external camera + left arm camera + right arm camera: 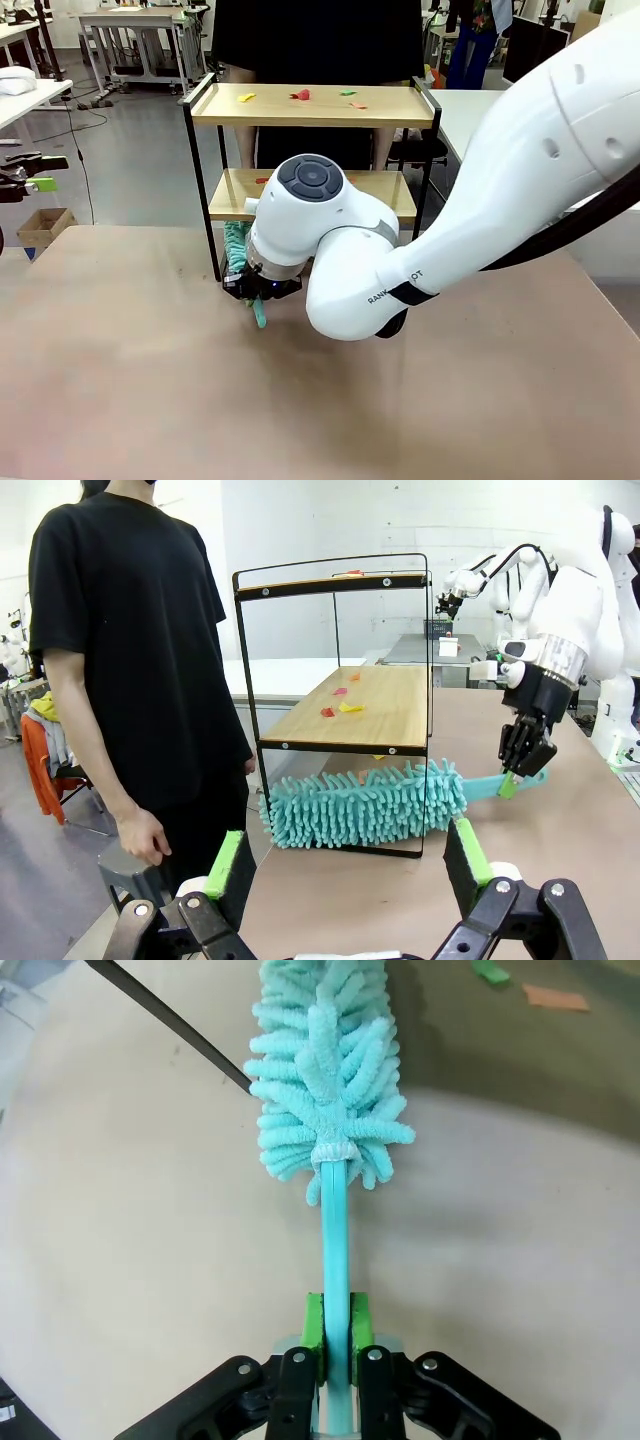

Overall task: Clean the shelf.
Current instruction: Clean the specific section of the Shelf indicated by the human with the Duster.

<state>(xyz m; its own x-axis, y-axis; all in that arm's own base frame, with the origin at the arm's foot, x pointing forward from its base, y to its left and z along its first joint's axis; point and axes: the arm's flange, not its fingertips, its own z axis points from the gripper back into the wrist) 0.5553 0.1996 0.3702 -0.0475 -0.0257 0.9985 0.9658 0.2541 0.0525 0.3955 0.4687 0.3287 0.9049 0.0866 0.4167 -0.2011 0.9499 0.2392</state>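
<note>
"How should that sweep have been done?"

"By my judgement: raise the duster (pixel 365 805) from under the lower board (pixel 380 705), lay it flat, and drag the scraps (pixel 301 96) off an open edge without knocking the frame."

"And the tools?"

"The right tool (pixel 337 1325) was clamped on the duster's handle. The left tool (pixel 345 860) stood apart, holding nothing. The shelf (pixel 310 105) stood at the desk's (pixel 120 380) far side, before the person (pixel 130 630)."

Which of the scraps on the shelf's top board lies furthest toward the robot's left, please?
The yellow scrap: it lies near the top board's left end, while the red scrap, green scrap and orange scrap all lie further toward the right.
</note>
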